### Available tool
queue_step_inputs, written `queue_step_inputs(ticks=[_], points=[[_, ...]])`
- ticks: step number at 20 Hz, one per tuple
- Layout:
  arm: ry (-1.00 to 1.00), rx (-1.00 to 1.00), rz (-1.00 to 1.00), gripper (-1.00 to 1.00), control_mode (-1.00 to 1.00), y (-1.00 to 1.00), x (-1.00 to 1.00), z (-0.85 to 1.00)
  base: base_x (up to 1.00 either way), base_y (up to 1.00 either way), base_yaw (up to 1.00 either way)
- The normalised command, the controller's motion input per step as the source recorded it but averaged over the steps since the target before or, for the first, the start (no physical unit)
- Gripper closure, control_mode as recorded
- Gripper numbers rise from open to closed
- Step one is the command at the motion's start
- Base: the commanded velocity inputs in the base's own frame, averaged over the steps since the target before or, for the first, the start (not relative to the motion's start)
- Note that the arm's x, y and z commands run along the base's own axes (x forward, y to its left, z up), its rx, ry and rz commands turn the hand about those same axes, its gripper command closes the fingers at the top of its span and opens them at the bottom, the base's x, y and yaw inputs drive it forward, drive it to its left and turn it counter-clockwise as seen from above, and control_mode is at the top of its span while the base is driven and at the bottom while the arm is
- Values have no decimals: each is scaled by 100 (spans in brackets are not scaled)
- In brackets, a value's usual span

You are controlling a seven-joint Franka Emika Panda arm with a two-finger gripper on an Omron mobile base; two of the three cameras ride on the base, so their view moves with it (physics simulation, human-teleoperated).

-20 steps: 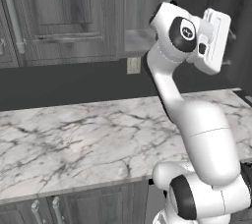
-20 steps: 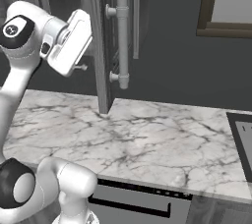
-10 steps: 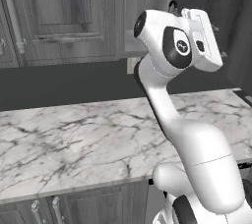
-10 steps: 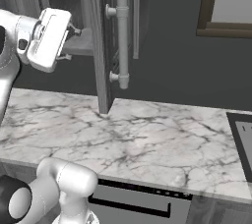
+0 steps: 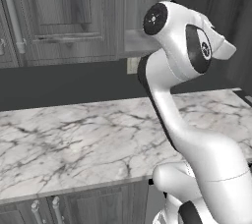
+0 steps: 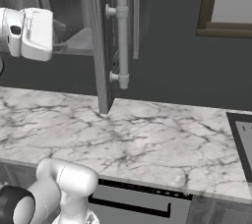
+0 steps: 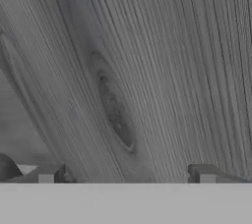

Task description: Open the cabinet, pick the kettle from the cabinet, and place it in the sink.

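Cabinet door stands swung open, edge-on above the marble worktop, silver handle facing right. Gripper open wide, holding nothing, pointed at wood grain inside near the shelf. Sink far right.

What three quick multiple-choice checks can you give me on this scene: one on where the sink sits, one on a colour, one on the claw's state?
1. In the right base view, where is the sink?
A. at the far right edge of the counter
B. directly under the open door
C. at the far left

2. The bar handle on the cabinet door is:
A. black
B. silver
C. green

3. The claw is:
A. shut on the kettle
B. shut on the handle
C. open, holding nothing

Answers:
1 A: the black basin cuts into the marble at the right edge.
2 B: the bar is pale silver against dark wood.
3 C: in the hand view its tips stand wide apart, with only wood grain between them.
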Motion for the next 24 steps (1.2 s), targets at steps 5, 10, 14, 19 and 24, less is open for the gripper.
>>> queue_step_inputs(ticks=[5,10,14,19,24], points=[[8,-2,30,-100,-100,8,15,4,0,0,0],[1,-4,23,-100,-100,1,21,1,0,0,0],[9,-6,14,-100,-100,0,26,5,0,0,0],[3,-7,10,-100,-100,0,22,2,0,0,0],[2,-4,5,-100,-100,0,24,0,0,0,0]])
